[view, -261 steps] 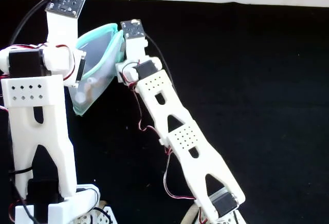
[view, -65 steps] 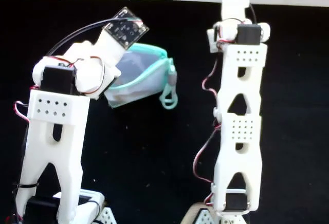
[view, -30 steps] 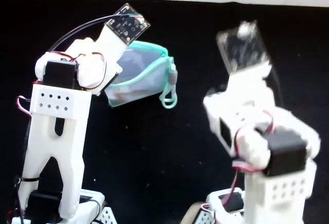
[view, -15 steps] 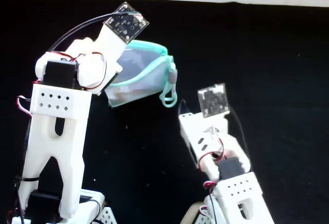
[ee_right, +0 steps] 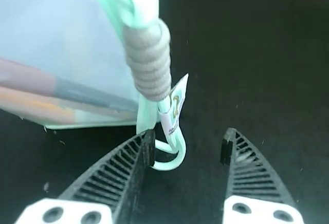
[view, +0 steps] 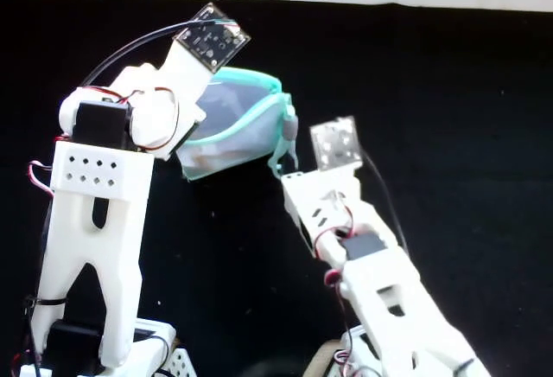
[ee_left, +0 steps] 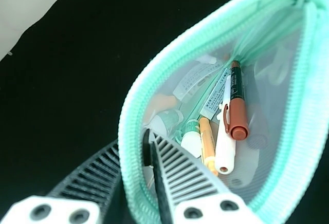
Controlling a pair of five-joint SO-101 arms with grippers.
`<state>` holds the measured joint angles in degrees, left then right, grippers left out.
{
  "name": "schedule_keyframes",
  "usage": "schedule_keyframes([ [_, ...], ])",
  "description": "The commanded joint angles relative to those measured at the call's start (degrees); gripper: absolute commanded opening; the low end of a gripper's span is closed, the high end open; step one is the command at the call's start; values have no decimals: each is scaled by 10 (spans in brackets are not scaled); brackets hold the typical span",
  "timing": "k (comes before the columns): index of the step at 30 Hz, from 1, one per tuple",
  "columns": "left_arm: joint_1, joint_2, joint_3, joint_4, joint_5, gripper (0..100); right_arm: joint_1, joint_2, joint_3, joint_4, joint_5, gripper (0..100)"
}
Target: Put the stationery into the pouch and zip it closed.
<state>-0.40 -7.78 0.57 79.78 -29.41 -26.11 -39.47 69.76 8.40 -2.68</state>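
Left gripper (ee_left: 131, 147) clamps the rim of the mint-green mesh zip pouch (view: 233, 126), aloft at 11 o'clock, high view, pens (ee_left: 226, 126) inside. Right gripper (ee_right: 188, 136) is spread open, mint cord loop (ee_right: 172, 154) against one finger. Close off-centre and you miss it; yank and the rim may slip.

In the high view, my left gripper (ee_left: 132, 137) is holding the mint-green mesh zip pouch (view: 233, 126) in the upper left of the frame, above the black cloth table (view: 449, 92). My right gripper (ee_right: 187, 136) is hovering just lower right of it, jaws either side of the pouch's mint cord loop (ee_right: 172, 147). A brown marker (ee_left: 237, 106) and a white plastic pen (ee_left: 225, 136) are lying inside the pouch.
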Motion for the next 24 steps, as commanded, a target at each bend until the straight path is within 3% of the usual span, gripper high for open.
schedule_keyframes([
  [1,-22,39,7,-17,1,7,-6,36,-36,-12,-4,221],
  [5,-22,39,7,-17,1,7,-5,65,-38,-22,-2,221],
  [17,-22,39,7,-17,1,7,36,222,-55,-228,-4,221],
  [24,-22,42,7,-17,1,7,48,298,-125,-240,-2,221],
])
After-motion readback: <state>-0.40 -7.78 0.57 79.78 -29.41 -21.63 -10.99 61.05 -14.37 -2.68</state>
